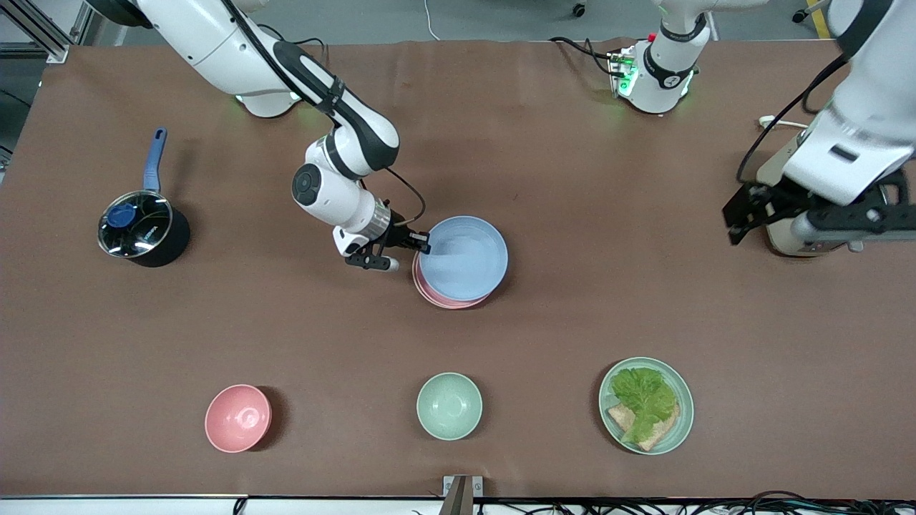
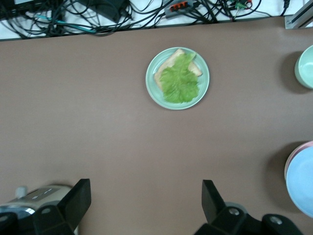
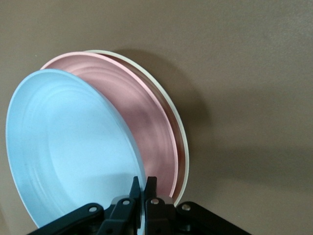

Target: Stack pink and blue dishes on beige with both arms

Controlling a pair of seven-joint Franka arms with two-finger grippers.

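My right gripper (image 1: 424, 244) is shut on the rim of the pale blue plate (image 1: 464, 257), holding it just over the pink plate (image 1: 438, 298) near the middle of the table. The wrist view shows the blue plate (image 3: 68, 147) tilted above the pink plate (image 3: 146, 127), which lies on the beige plate (image 3: 178, 127); only the beige plate's rim shows. The right gripper's jaws (image 3: 144, 188) pinch the blue rim. My left gripper (image 1: 744, 209) hangs open and empty over the table's left-arm end, moving; between its fingers (image 2: 146, 200) is bare table.
A mint-green plate with lettuce and bread (image 1: 646, 405), a small mint-green bowl (image 1: 449, 405) and a pink bowl (image 1: 237, 418) stand near the front edge. A black saucepan with a blue handle (image 1: 142, 227) sits toward the right arm's end. A toaster-like appliance (image 1: 801, 236) is under the left gripper.
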